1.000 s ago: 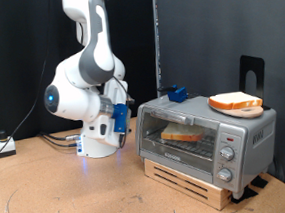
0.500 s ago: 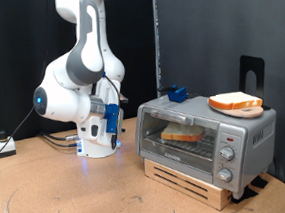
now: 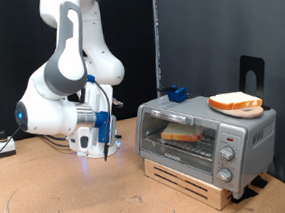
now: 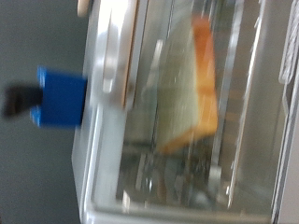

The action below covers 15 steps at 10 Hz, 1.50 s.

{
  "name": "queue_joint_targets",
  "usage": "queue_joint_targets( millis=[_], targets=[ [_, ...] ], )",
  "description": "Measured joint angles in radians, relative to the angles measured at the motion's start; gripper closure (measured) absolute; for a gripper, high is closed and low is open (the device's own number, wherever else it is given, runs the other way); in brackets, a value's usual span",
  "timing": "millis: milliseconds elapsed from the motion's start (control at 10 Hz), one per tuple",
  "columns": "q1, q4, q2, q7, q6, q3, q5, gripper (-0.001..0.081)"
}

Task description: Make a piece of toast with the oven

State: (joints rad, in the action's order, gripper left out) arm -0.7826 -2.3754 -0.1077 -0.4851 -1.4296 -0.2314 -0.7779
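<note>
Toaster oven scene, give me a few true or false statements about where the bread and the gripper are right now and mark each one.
1. A piece of toast lies inside the oven behind its shut glass door. True.
2. The gripper holds a slice of bread. False: nothing shows between its fingers; it hangs apart from the oven, toward the exterior view's left.
3. A second slice sits on a pale plate on top of the oven. True.
4. The oven door hangs open. False: it is shut, with the slice seen through the glass.
5. A blue object sits behind the oven's top. True.
</note>
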Motion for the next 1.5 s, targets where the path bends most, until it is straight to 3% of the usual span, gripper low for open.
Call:
queue_joint_targets(
  millis=[200,500,800,1100,1300,1500],
  targets=[
    [0.0,0.023,-0.032,0.016,0.0,0.003,-0.014,-0.0001],
    [0.0,0.08,-0.077,0.012,0.071,0.001,0.028,-0.0001],
    [0.011,0.185,-0.182,0.018,0.03,-0.018,0.028,-0.0001],
    [0.037,0.235,-0.237,0.056,-0.129,-0.025,-0.028,-0.0001],
    [0.036,0.251,-0.252,0.055,-0.06,-0.03,-0.017,-0.0001],
    [0.053,0.319,-0.322,0.071,-0.049,-0.047,-0.017,-0.0001]
  ],
)
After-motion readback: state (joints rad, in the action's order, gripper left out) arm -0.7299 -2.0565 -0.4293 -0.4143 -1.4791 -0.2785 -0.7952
